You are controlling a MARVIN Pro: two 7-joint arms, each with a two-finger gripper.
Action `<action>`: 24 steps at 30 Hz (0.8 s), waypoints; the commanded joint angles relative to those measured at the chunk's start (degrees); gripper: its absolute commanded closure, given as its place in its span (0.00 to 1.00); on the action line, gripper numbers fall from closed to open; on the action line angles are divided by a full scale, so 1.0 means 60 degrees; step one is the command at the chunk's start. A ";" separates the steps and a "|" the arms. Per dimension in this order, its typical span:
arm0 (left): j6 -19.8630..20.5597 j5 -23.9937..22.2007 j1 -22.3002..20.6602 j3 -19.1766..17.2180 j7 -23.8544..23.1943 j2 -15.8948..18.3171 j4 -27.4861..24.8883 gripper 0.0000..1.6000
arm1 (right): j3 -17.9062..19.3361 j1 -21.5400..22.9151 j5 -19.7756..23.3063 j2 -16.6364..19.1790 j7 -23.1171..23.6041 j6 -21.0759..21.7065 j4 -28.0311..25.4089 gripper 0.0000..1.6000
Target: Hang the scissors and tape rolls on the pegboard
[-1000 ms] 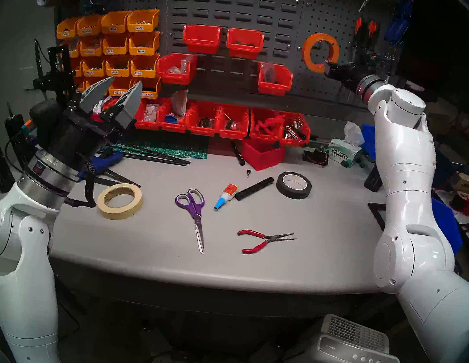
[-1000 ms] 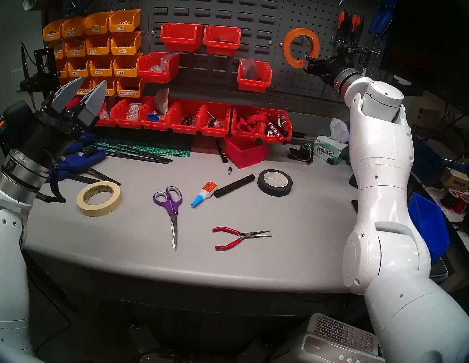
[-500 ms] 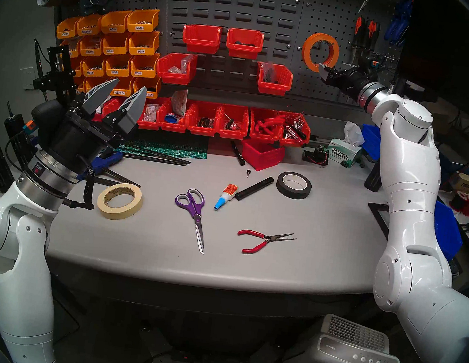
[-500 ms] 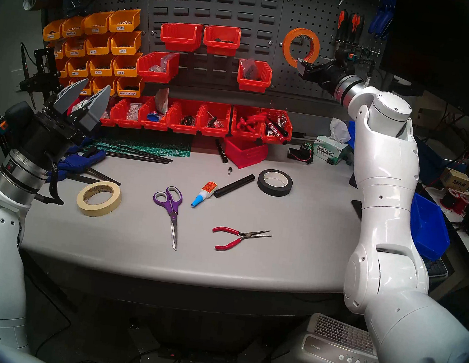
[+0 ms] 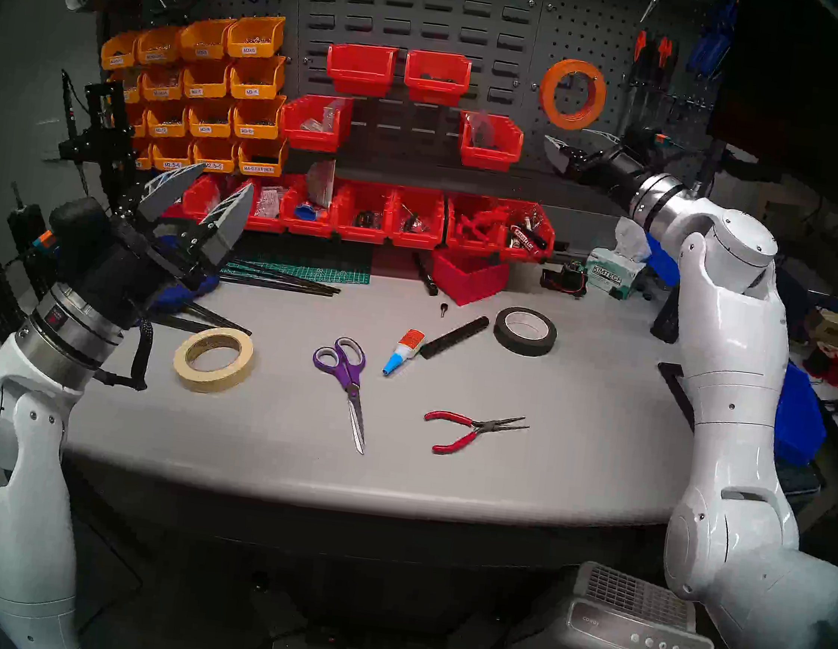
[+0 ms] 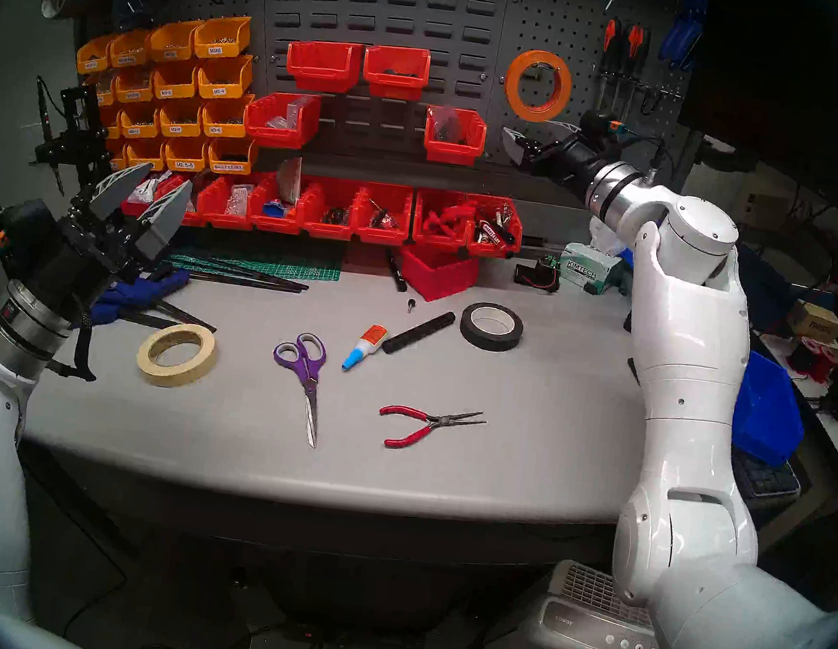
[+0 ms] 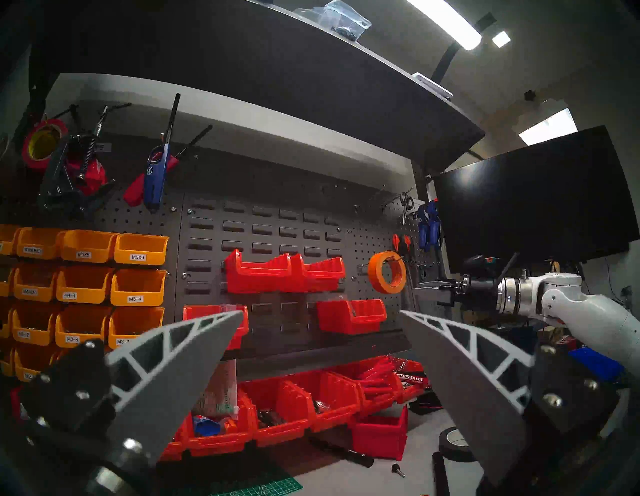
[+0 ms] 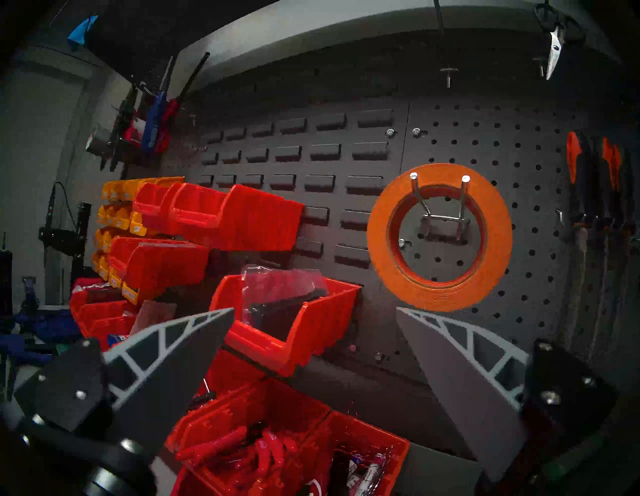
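The wide orange tape roll (image 5: 572,94) hangs on the dark perforated pegboard (image 5: 570,31), upper right. Both our claws, left (image 5: 203,192) and right (image 5: 575,144), gape empty. Next, approach the purple-handled scissors (image 5: 345,380), centre counter (image 5: 578,412), from above, pinching one loop.

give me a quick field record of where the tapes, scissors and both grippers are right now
orange tape roll: hung on a two-prong hook of the pegboard
cream tape roll: flat on the table, left side
black tape roll: flat on the table, right of the middle
scissors: flat on the table, mid, blades toward the front edge
left gripper: open, empty, raised above the table's left end
right gripper: open, empty, just below the orange tape roll
left to hang: cream tape roll, black tape roll, scissors
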 commanded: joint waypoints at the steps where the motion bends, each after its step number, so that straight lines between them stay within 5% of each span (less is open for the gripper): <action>1: -0.0124 0.0054 0.0244 -0.0487 -0.0372 0.0278 -0.0156 0.00 | 0.0256 -0.0597 0.0416 0.0006 0.0380 0.0043 -0.0999 0.00; 18: 0.0015 0.0081 0.1479 -0.2168 -0.2422 0.1211 0.0670 0.00 | 0.0873 -0.2097 0.0734 -0.0106 0.0407 0.0626 -0.3034 0.00; 20: 0.0093 0.0110 0.1591 -0.2390 -0.2765 0.1475 0.0907 0.00 | 0.1030 -0.2511 0.0680 -0.0135 0.0179 0.0905 -0.3775 0.00; 24: 0.0249 0.0044 0.1747 -0.2655 -0.3340 0.1855 0.1204 0.00 | 0.1052 -0.2425 0.0741 -0.0201 0.0199 0.0937 -0.3557 0.00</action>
